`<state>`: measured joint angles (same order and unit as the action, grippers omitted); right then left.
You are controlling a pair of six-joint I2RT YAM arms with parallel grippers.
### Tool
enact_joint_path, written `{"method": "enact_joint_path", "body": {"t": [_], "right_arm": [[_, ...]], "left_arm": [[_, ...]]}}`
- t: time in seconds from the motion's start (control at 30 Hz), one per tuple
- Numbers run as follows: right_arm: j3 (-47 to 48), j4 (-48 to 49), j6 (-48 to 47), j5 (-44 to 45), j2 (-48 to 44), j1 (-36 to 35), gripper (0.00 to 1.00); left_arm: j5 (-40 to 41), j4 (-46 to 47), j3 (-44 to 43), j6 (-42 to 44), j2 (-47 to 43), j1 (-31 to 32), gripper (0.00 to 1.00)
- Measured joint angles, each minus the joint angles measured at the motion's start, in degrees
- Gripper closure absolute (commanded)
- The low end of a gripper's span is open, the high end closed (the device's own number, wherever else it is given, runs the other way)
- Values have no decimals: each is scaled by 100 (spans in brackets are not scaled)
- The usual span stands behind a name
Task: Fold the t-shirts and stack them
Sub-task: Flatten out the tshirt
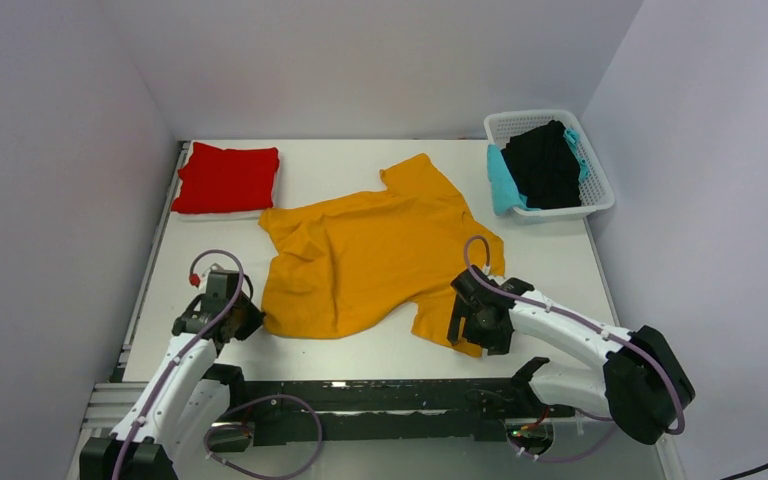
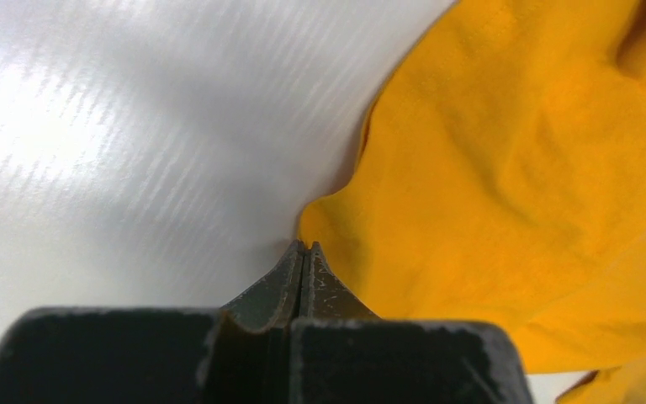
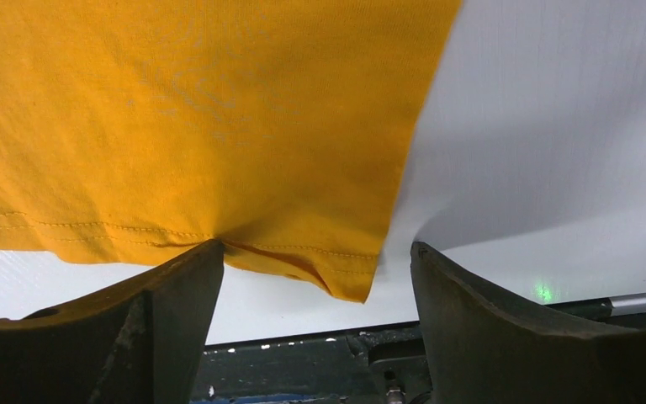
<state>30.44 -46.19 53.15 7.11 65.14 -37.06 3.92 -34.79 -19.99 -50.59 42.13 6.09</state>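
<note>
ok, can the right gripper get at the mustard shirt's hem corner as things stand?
Probably yes. The right gripper stands open astride the mustard shirt, its hem corner between the fingers, one touching the stitching. Nothing else is in the way.

light: bright, even | glare: streaked on table [image 2: 67, 126] | wrist foregrounds blurred

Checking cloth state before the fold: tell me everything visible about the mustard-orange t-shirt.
The mustard-orange t-shirt is plain soft cloth, unfolded, spread wrinkled and askew on the white table. The shut left tool meets its near left corner; whether it pinches cloth is unclear. The open right tool straddles a stitched hem corner at its near right.
</note>
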Motion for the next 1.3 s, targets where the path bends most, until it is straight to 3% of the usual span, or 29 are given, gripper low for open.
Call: {"method": "enact_joint_path", "body": {"t": [0.3, 0.47, 0.57, 0.67, 0.93, 1.3], "right_arm": [[4, 59, -44, 4, 72, -2, 38], [20, 151, -127, 4, 125, 0, 58], [17, 280, -197, 0, 164, 0, 83], [20, 564, -271, -31, 208, 0, 100], [192, 1091, -474, 540, 227, -17, 100], [2293, 1655, -1252, 2177, -848, 125, 100]], "left_arm": [[59, -83, -166, 140, 514, 0, 100], [-44, 127, -118, 125, 466, 0, 100], [-46, 164, 17, 15, -92, 0, 100], [-127, 201, 190, -157, -680, 0, 100], [-168, -122, -415, -55, -459, 0, 100], [221, 181, -2223, 258, -525, 2, 100]]}}
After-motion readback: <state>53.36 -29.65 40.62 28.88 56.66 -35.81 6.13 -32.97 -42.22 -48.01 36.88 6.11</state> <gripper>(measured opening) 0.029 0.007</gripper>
